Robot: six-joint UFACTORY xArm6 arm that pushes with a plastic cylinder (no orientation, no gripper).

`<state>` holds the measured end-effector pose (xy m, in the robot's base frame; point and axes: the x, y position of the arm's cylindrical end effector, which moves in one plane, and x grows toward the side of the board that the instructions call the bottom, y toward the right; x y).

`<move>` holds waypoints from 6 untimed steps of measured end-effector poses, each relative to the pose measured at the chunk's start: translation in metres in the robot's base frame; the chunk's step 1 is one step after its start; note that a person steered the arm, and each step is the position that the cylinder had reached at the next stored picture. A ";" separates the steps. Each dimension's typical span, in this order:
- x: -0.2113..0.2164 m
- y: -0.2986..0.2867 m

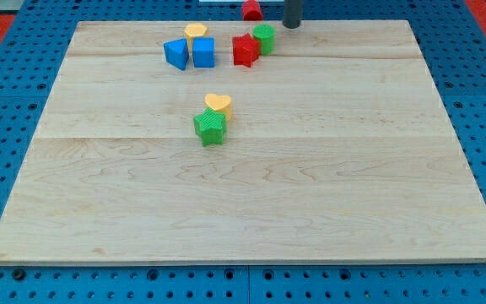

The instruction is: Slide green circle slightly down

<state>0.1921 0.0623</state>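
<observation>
The green circle [265, 37] sits near the board's top edge, touching the upper right of a red star [245, 50]. My tip [293, 25] is at the view's top, just right of and slightly above the green circle, with a small gap between them. Only the rod's lower end shows.
A blue triangle-like block [175, 53], a blue cube [203, 52] and a yellow block [196, 33] cluster left of the red star. A green star [210, 127] touches a yellow heart [218, 104] mid-board. A red block [251, 10] lies beyond the wooden board's [243, 211] top edge.
</observation>
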 end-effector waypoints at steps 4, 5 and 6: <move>0.066 0.015; 0.075 0.017; 0.050 0.017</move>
<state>0.2418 0.0794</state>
